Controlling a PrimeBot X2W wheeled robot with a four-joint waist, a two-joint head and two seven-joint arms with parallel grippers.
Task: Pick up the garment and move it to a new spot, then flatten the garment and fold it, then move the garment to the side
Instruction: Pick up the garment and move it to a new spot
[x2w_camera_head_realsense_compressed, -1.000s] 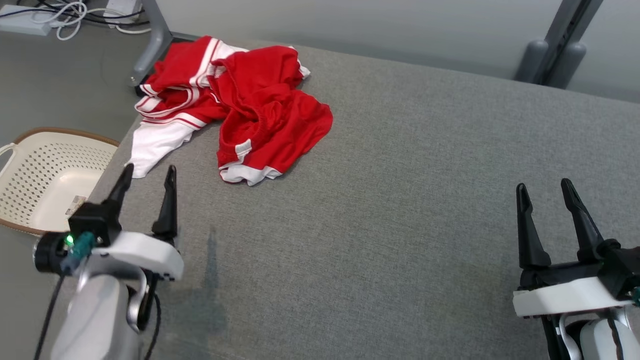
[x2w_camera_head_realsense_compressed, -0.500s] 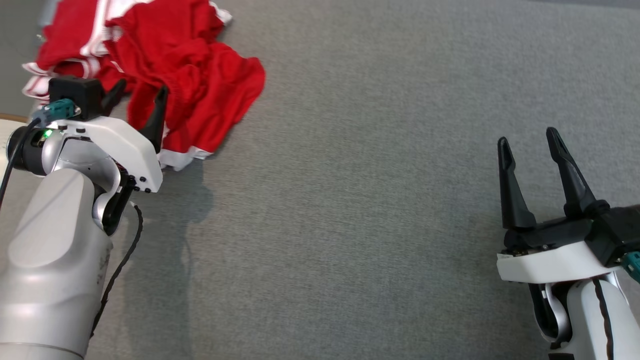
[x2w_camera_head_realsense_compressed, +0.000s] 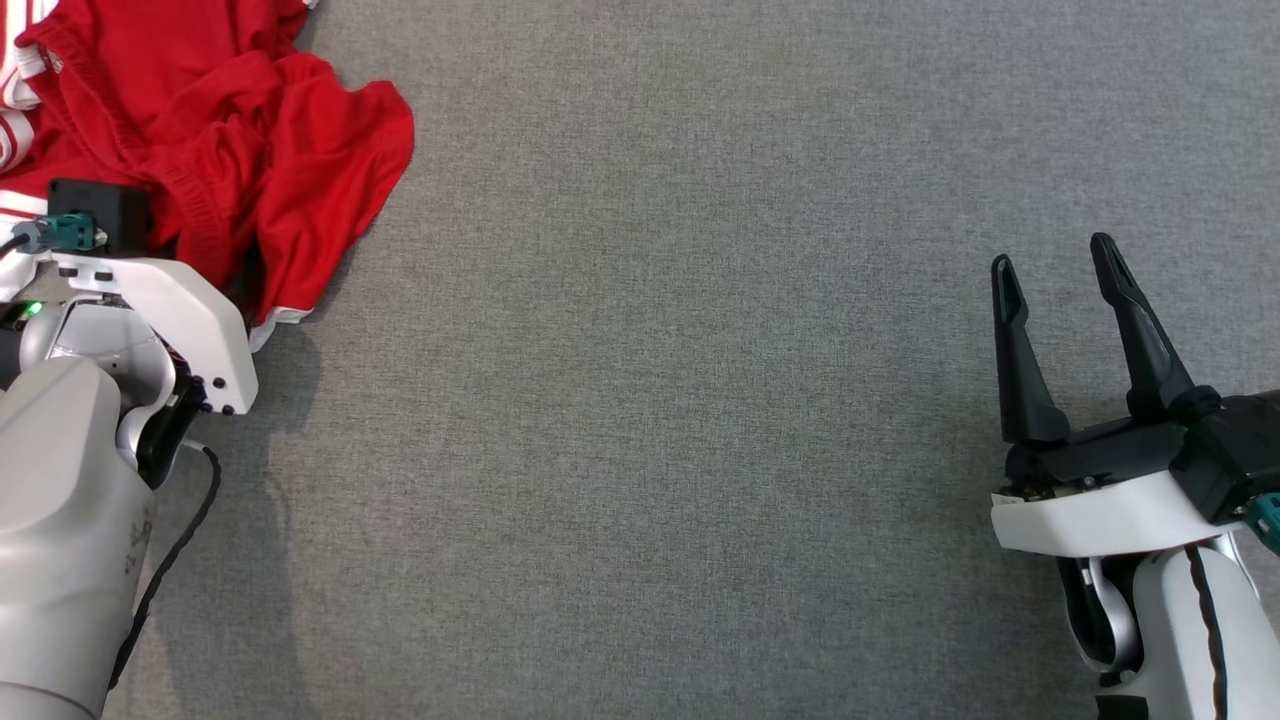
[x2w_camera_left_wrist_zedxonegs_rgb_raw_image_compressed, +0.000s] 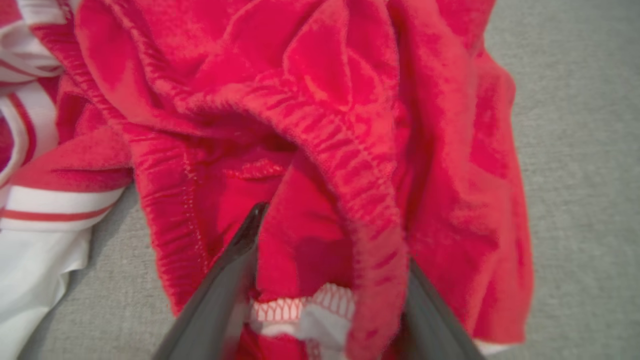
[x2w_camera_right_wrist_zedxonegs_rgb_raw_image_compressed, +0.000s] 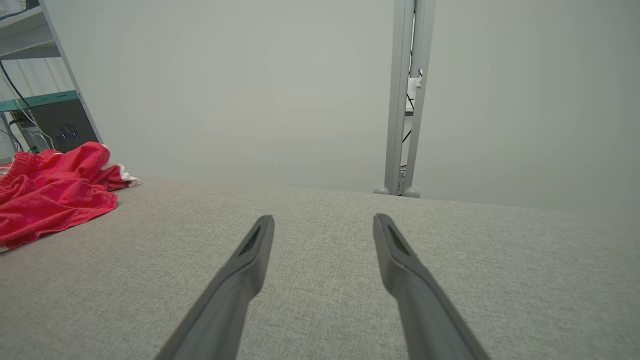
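Observation:
The garment (x2w_camera_head_realsense_compressed: 250, 150) is a crumpled red piece with white trim, bunched at the far left of the grey surface. It also lies at the left edge of the right wrist view (x2w_camera_right_wrist_zedxonegs_rgb_raw_image_compressed: 50, 200). In the left wrist view my left gripper (x2w_camera_left_wrist_zedxonegs_rgb_raw_image_compressed: 330, 235) is pushed down into the red cloth (x2w_camera_left_wrist_zedxonegs_rgb_raw_image_compressed: 320, 100). Its jaws stand wide, with a ridge of the elastic hem and some white mesh between them. One finger (x2w_camera_left_wrist_zedxonegs_rgb_raw_image_compressed: 240, 250) shows and the other is partly under the fold. My right gripper (x2w_camera_head_realsense_compressed: 1053, 255) stands open and empty at the right, far from the garment, above bare surface (x2w_camera_right_wrist_zedxonegs_rgb_raw_image_compressed: 324, 220).
The grey fabric surface (x2w_camera_head_realsense_compressed: 700, 400) stretches wide between the two arms. Beyond its far edge are a pale wall, an upright metal post (x2w_camera_right_wrist_zedxonegs_rgb_raw_image_compressed: 402, 100) and a shelf with a dark box (x2w_camera_right_wrist_zedxonegs_rgb_raw_image_compressed: 60, 125) at the left.
The head camera has tilted down and shifted. My left gripper has gone forward from the bare surface into the red garment. The right gripper has sunk and shifted a little, still open.

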